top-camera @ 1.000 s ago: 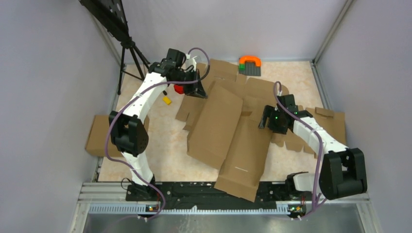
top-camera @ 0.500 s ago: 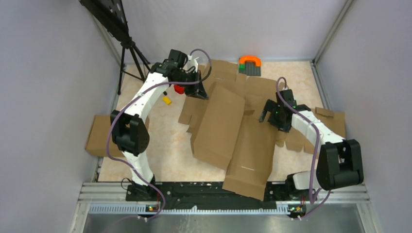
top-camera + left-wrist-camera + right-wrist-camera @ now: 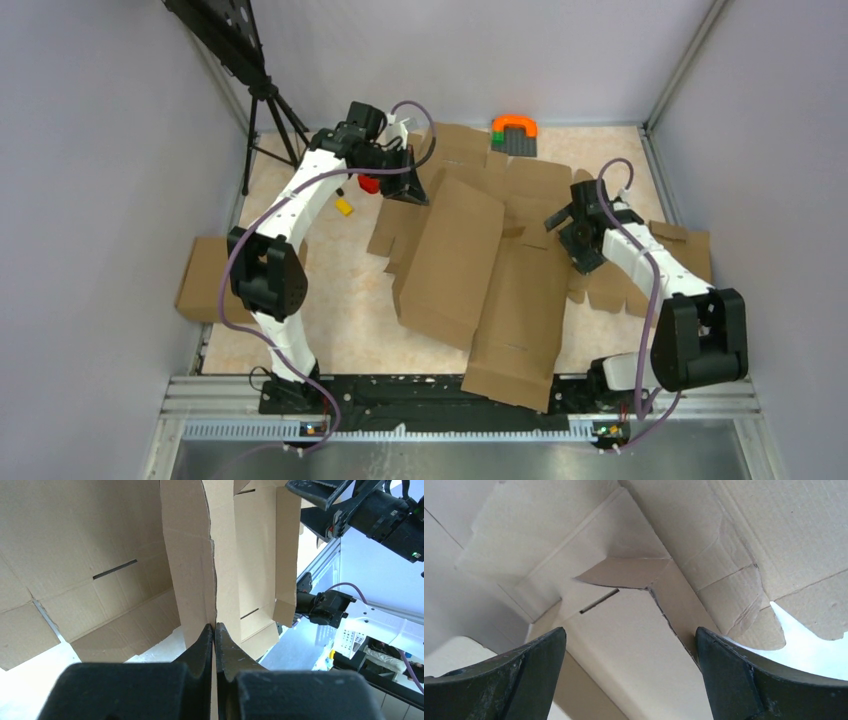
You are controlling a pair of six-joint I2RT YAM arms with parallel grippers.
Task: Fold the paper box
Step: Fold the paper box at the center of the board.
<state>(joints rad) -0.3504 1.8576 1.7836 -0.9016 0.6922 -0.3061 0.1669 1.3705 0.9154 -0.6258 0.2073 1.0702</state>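
Paper box [image 3: 500,290] clamped on one side only.
A raised flap edge is pinched by the closed left gripper [image 3: 215,628]; the right gripper [image 3: 630,640] is spread wide, nothing held.

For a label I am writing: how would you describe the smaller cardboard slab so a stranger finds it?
Look at the table's left edge, beside the left arm. The cardboard slab lies there; unlike the big paper box, it is plain, without flaps or slits.
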